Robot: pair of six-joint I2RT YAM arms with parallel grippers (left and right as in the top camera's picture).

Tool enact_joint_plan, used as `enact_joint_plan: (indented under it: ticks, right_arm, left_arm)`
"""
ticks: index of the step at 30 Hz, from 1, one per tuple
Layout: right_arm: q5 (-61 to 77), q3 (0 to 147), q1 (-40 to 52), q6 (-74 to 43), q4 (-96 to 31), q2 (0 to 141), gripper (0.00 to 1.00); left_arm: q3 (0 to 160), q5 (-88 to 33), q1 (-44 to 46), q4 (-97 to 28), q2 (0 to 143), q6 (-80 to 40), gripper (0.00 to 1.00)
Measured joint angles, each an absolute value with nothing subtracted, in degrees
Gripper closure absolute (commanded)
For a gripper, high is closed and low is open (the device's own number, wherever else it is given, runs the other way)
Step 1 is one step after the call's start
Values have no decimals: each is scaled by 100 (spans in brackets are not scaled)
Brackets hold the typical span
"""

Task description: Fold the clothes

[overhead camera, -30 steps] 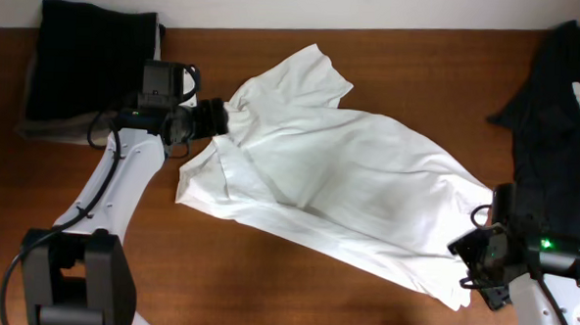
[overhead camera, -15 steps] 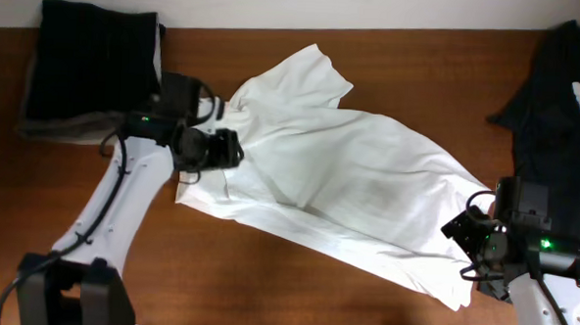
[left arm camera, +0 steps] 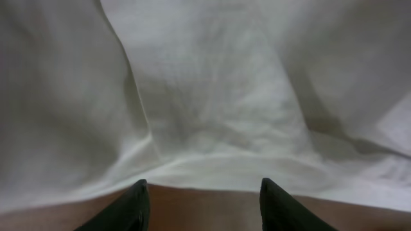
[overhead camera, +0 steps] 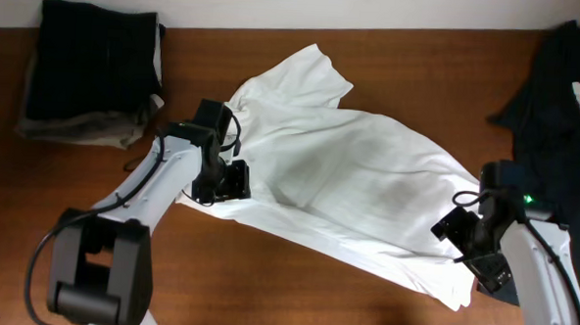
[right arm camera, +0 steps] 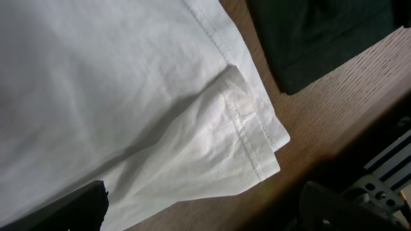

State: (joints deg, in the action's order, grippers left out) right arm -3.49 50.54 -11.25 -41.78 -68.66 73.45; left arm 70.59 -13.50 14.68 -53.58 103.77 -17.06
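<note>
The clothes are one white wrinkled T-shirt [overhead camera: 348, 175], spread slantwise across the wooden table [overhead camera: 294, 290]. My left gripper [overhead camera: 228, 179] sits low at the shirt's left edge. In the left wrist view its dark fingertips [left arm camera: 136, 206] stand apart over bare wood, with the shirt [left arm camera: 212, 83] edge just ahead and nothing between them. My right gripper [overhead camera: 451, 228] is at the shirt's lower right part. In the right wrist view it [right arm camera: 205, 212] is wide open, with the stitched hem corner [right arm camera: 257, 141] lying ahead of it, not gripped.
A stack of folded black clothes [overhead camera: 93, 71] lies at the back left. A dark garment with white lettering [overhead camera: 558, 96] lies at the back right and shows close beside the hem corner in the right wrist view [right arm camera: 314, 38]. The table's edge [right arm camera: 359, 109] runs right of that corner.
My left arm swung from the shirt's upper left part down and right to its left edge, and its jaws narrowed. My right gripper shifted slightly up and left toward the hem and opened wider.
</note>
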Motion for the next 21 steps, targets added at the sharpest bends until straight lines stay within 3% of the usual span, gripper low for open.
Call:
enact_joint_plan:
  ticks: [15,21]
  right_arm:
    - [-336,5054,-1125,-4180,-6818,7496,1]
    - [-336,5054,-1125,-4178,-6818,7498,1]
  left_arm:
    - [7054,-1612,1079,-4814,10930,-1763,45]
    - [7054,-1848,1079,-4816,10930,-1765,51]
